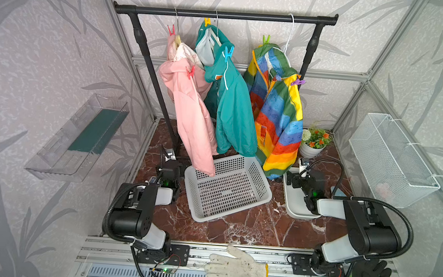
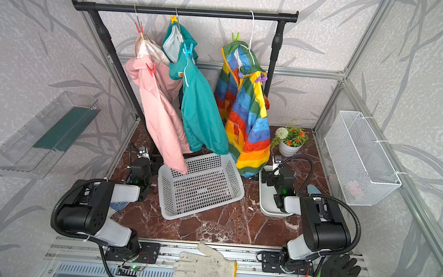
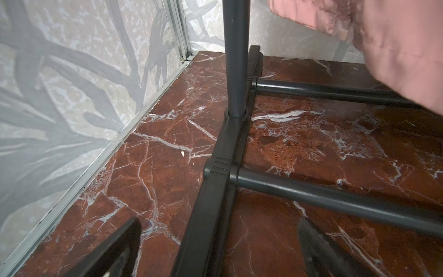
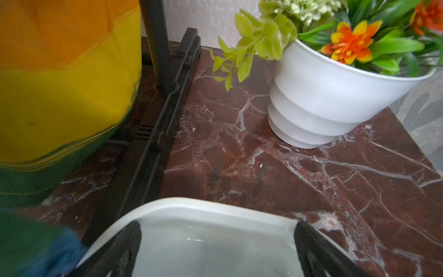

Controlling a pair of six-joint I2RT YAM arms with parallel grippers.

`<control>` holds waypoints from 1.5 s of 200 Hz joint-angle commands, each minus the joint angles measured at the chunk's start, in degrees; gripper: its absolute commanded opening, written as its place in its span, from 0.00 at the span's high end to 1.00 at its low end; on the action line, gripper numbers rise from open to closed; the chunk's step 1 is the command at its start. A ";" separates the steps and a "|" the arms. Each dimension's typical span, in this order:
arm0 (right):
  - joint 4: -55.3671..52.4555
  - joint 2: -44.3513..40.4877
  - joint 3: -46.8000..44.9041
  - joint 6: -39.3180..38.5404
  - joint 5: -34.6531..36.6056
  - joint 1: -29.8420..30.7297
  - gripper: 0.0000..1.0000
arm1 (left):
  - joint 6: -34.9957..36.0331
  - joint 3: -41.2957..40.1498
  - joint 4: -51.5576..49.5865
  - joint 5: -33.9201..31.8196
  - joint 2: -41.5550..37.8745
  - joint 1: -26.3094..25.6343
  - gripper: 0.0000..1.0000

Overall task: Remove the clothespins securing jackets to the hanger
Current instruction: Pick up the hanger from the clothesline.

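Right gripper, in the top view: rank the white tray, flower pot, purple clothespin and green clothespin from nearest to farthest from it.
1. white tray: directly under the open right gripper.
2. flower pot: just beyond, on the table near the back wall.
3. purple clothespin: up on the rainbow jacket, at its nearer shoulder.
4. green clothespin: higher still, at the jacket's top near the rail.

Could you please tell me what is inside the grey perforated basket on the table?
Nothing lies on the visible floor of the grey basket. The sleeve of the pink jacket hangs across one far corner, so that corner is hidden.
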 commanded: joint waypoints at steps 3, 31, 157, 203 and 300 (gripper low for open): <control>0.09 -0.75 0.74 -0.43 -0.12 0.03 0.01 | 0.21 0.94 0.64 0.34 -0.19 -0.01 0.01; 0.09 -0.71 0.77 -0.43 -0.12 0.02 0.01 | 0.21 1.00 0.66 0.30 -0.19 0.06 0.01; 0.09 -0.75 0.77 -0.44 -0.08 0.02 0.01 | 0.21 0.94 0.67 0.34 -0.14 0.03 0.01; 0.42 -1.00 0.48 -0.43 0.01 0.03 0.01 | -0.38 3.95 -6.88 -0.84 -2.86 0.06 0.01; -27.15 -13.88 7.07 5.94 -1.75 0.02 0.02 | -15.11 4.76 -33.99 -11.63 -28.78 -1.29 0.04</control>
